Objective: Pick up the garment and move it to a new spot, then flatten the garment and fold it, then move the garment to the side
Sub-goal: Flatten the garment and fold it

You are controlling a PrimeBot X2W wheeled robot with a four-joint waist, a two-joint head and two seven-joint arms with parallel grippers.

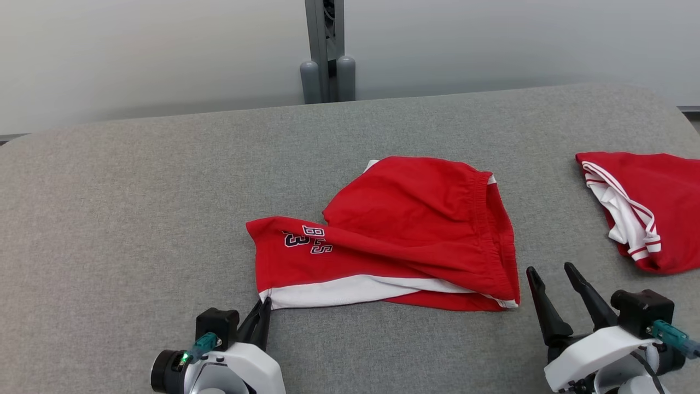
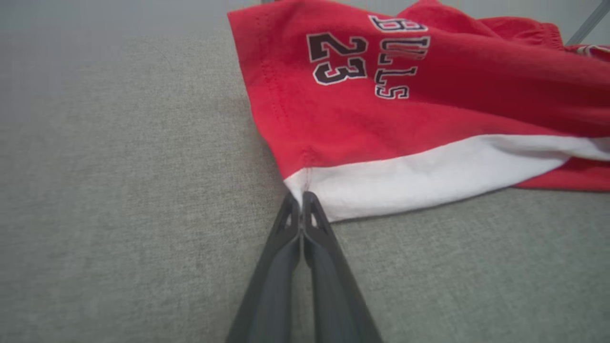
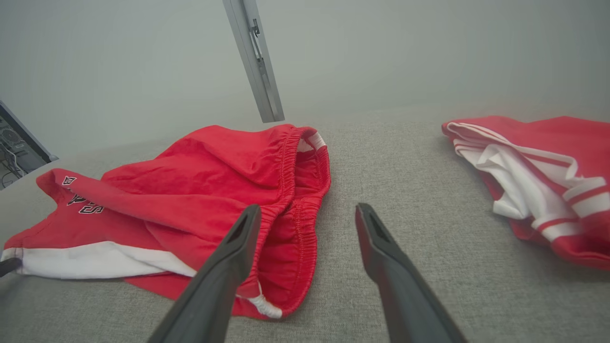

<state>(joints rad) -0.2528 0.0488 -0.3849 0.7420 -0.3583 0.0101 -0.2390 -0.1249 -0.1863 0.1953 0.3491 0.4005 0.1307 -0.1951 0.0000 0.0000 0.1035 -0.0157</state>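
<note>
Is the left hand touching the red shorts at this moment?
Touching. In the left wrist view the left hand, fingers shut together, pinches the white hem corner of the red shorts.

Red shorts with white hem band, dark lettering, perhaps navy, grey table

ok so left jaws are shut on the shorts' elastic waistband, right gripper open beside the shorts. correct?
No. The left gripper is shut on the white hem corner of the red shorts, not the elastic waistband; the left wrist view shows it. The right gripper is open beside the shorts.
</note>
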